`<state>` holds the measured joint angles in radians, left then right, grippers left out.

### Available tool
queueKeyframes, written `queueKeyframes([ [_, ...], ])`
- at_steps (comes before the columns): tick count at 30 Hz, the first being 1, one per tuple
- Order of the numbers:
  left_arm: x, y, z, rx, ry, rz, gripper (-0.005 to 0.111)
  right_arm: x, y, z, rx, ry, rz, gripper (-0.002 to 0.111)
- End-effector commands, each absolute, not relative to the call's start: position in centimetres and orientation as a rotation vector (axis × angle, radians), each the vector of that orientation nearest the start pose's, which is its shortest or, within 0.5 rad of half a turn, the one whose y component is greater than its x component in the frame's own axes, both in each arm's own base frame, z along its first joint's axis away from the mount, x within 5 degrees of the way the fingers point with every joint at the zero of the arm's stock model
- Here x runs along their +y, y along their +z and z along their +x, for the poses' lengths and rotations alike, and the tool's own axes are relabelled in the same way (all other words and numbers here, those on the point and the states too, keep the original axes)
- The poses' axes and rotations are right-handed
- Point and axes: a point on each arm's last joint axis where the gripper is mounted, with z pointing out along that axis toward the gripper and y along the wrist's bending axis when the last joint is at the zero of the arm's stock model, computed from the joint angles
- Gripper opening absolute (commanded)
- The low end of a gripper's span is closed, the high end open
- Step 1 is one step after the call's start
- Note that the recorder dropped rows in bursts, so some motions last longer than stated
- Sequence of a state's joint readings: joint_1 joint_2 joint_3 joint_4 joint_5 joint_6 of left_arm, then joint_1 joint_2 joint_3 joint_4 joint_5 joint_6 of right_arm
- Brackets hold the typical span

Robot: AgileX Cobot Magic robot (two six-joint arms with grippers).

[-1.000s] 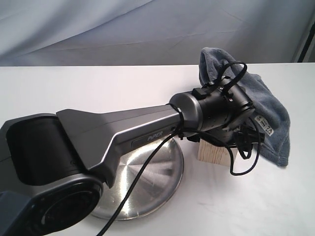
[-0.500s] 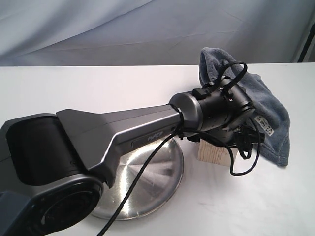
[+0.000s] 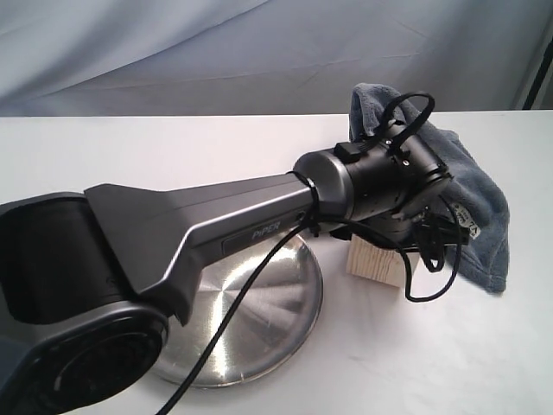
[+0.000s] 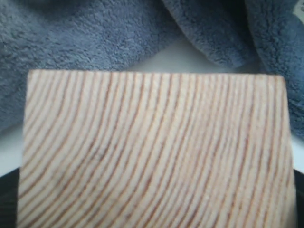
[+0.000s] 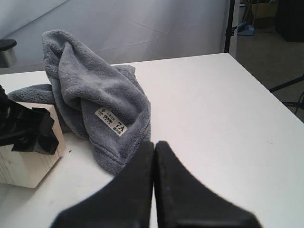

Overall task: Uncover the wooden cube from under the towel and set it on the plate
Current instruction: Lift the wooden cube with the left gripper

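Observation:
The wooden cube [image 3: 378, 264] stands just right of the steel plate [image 3: 251, 320], its pale grained face filling the left wrist view [image 4: 152, 142]. My left gripper [image 5: 28, 133] reaches over it from the plate's side, with a dark finger [image 4: 7, 199] pressed on each flank, so it is shut on the cube. The grey-blue towel [image 3: 475, 186] lies bunched behind and beside the cube, off its top, with its white label [image 5: 111, 121] showing. My right gripper [image 5: 154, 147] hovers shut and holds nothing, above the table near the towel's edge.
The left arm's grey forearm [image 3: 216, 229] and a loose black cable [image 3: 251, 294] cross above the plate. The white table [image 5: 213, 118] runs on to its far corner, with a dark floor and stands beyond it.
The left wrist and forearm have risen a little and drawn slightly back toward the plate. The cube has shifted a touch with them. The towel has not moved.

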<state>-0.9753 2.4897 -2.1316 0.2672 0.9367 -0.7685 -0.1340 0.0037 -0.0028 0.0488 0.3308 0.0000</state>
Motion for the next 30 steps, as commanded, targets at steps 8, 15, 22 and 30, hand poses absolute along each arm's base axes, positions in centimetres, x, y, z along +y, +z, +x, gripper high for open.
queueKeyframes([
  [8,-42.2,18.7,31.2,2.58,-0.208,0.479,0.037,-0.6,18.3,5.3,1.808,-0.059,0.151,0.0],
  [15,-41.4,20.9,31.5,2.524,-0.159,0.417,0.037,-0.6,18.3,5.3,1.808,-0.059,0.151,0.0],
  [22,-40.6,21.9,31.4,2.528,-0.093,0.388,0.037,-0.6,18.3,5.3,1.808,-0.059,0.151,0.0],
  [30,-39.3,23.0,31.8,2.489,0.069,0.336,0.037,-0.6,18.3,5.3,1.808,-0.059,0.151,0.0],
])
